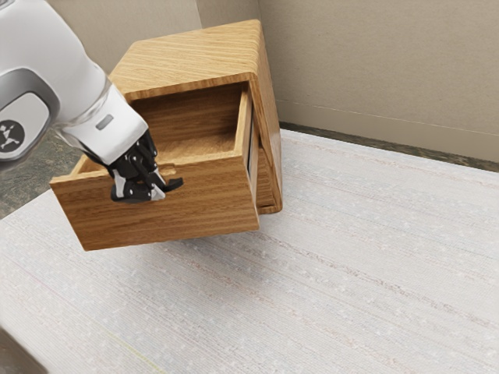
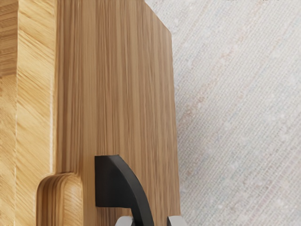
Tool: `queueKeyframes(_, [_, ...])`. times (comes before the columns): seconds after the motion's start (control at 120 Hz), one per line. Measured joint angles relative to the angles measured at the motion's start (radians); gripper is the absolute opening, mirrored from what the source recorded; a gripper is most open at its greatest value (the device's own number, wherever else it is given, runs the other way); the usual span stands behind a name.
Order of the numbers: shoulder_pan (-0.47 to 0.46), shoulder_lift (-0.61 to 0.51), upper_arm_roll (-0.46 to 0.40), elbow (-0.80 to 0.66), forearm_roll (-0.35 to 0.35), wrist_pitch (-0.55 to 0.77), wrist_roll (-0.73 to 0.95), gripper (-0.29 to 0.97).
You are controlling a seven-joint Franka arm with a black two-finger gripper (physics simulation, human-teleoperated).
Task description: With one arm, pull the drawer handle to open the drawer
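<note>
Drawer [image 1: 164, 212] stands pulled out of cabinet [image 1: 203, 54] — gripper [image 1: 148, 191] clamped on black handle [image 2: 117, 183]; pale table [image 1: 351, 273] beneath.

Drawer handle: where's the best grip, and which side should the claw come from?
Grip the black handle on its curved bar, where it arches away from the drawer front. Bring the claw in from the front face's side, straddling the bar across its thin width. Likely best: it is the one part standing proud of that flat front.
</note>
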Motion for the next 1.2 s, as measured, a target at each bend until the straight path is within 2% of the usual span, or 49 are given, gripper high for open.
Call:
queueKeyframes(0.608, [0.004,-0.019,-0.003,-0.005,0.000,-0.030,-0.109,0.24])
queueKeyframes(0.683, [0.009,0.003,-0.014,0.099,-0.003,-0.074,-0.116,0.29])
queueKeyframes(0.733, [0.005,0.071,-0.016,0.223,-0.005,-0.132,-0.120,0.32])
queueKeyframes(0.858, [0.017,0.329,-0.010,0.603,-0.027,-0.338,-0.112,0.47])
queueKeyframes(0.942, [0.058,0.473,-0.007,0.786,-0.059,-0.470,-0.090,0.54])
queueKeyframes(1.058, [0.105,0.525,-0.006,0.861,-0.078,-0.586,-0.065,0.60])
queueKeyframes(1.2, [0.094,0.525,-0.008,0.869,-0.091,-0.659,-0.047,0.64])
